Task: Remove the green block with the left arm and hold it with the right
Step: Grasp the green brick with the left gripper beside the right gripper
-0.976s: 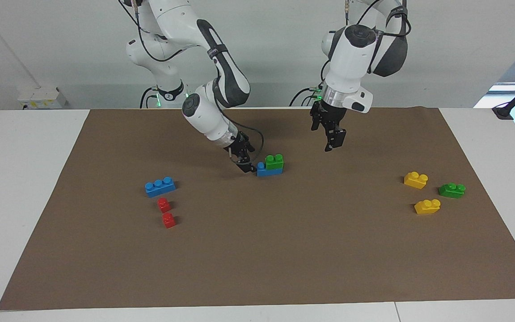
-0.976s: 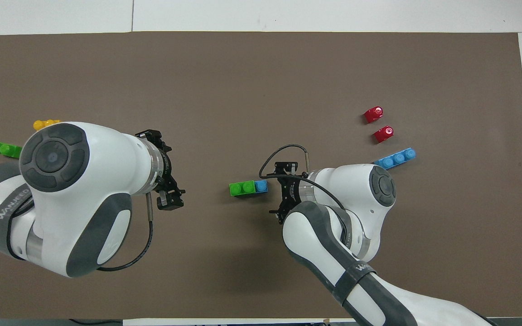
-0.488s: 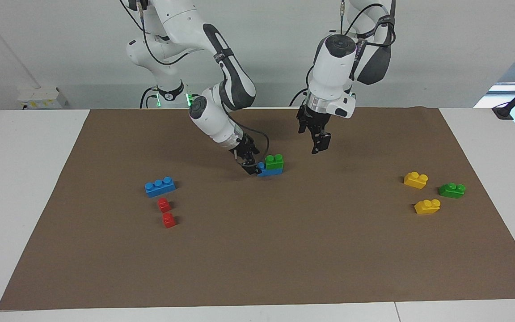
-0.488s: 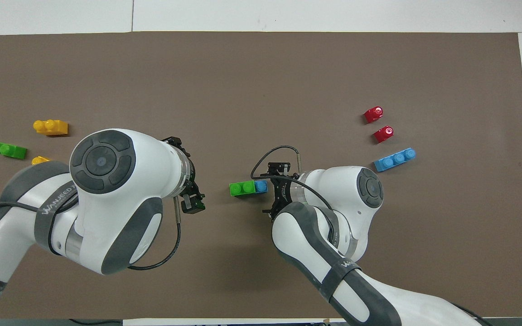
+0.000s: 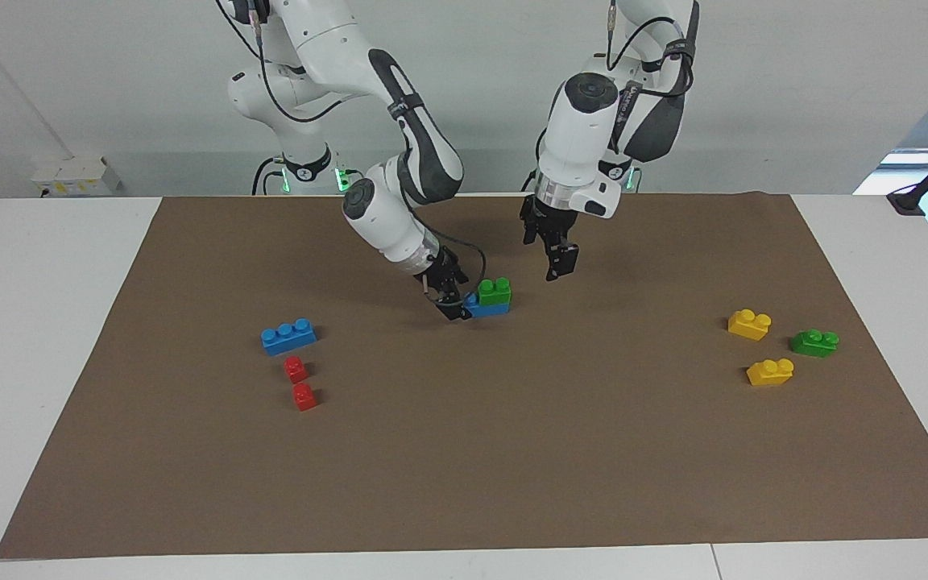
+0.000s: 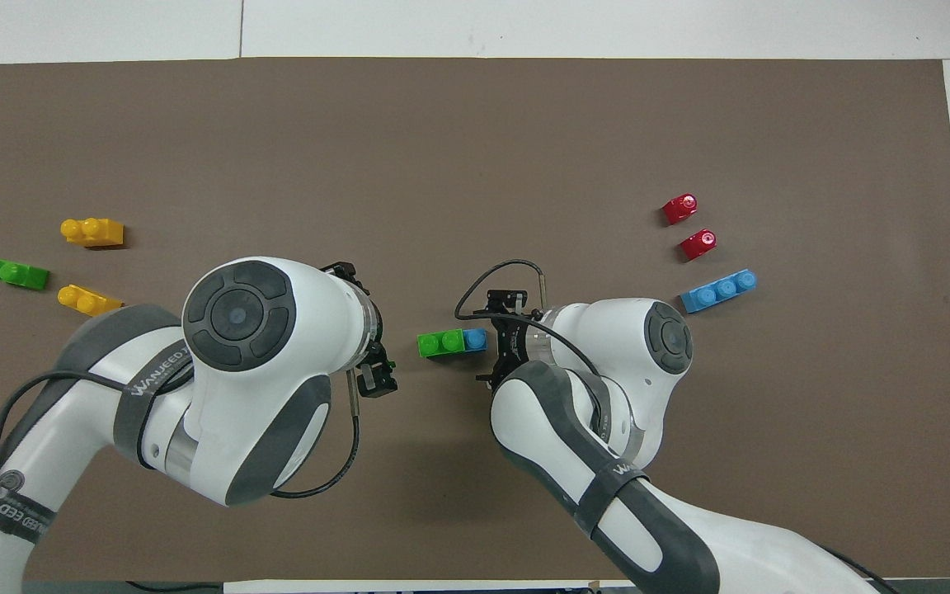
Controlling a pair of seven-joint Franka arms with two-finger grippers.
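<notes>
The right tool (image 5: 454,307) is down at the bench, spread wide at the bare end of the blue brick (image 5: 483,308) and not yet pinching it; the green block (image 5: 495,292) sits pressed onto that brick's other end, just beside the right tool. The left tool (image 5: 554,259), likewise spread and empty, hangs in the air above the brown mat (image 5: 464,451), near the green block toward the left arm's end. The risk, as I judge it: if the right tool merely nudges the brick, the stack skids or turns; a slack hold lets both bricks rise together when the left tool pulls.
</notes>
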